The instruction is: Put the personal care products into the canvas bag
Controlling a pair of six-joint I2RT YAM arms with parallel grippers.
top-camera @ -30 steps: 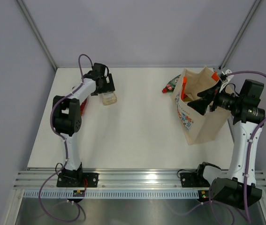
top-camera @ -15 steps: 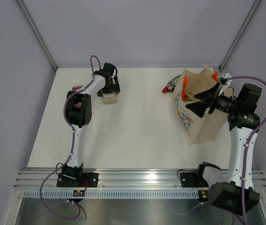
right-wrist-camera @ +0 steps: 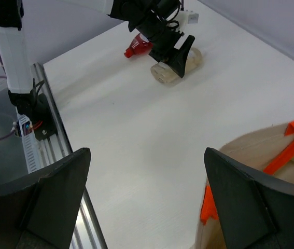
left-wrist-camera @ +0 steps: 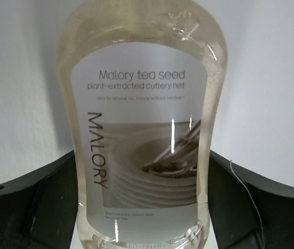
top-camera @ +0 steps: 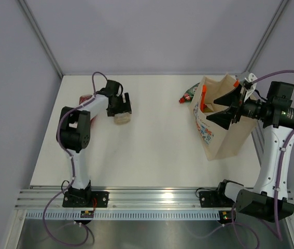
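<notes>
A clear pale-yellow bottle (left-wrist-camera: 141, 119) with a grey-white label lies on the white table at the back left (top-camera: 122, 118). My left gripper (top-camera: 120, 110) reaches over it, a black finger pressed against each side, so it is shut on the bottle. Behind the left arm lies a red bottle (top-camera: 85, 97). The beige canvas bag (top-camera: 222, 136) with orange handles (right-wrist-camera: 291, 141) stands open at the right. My right gripper (top-camera: 218, 109) hangs open and empty beside the bag's mouth. A green red-capped bottle (top-camera: 190, 94) lies just left of the bag.
The right wrist view shows the left arm's base and the metal rail (right-wrist-camera: 38, 140) along the near table edge. Grey walls close off the back and sides. White tabletop (top-camera: 157, 140) stretches between the two arms.
The left arm has swung and turned its gripper over the clear bottle, and its jaws have narrowed onto the bottle's sides. The right gripper has stayed open by the bag, shifting slightly.
</notes>
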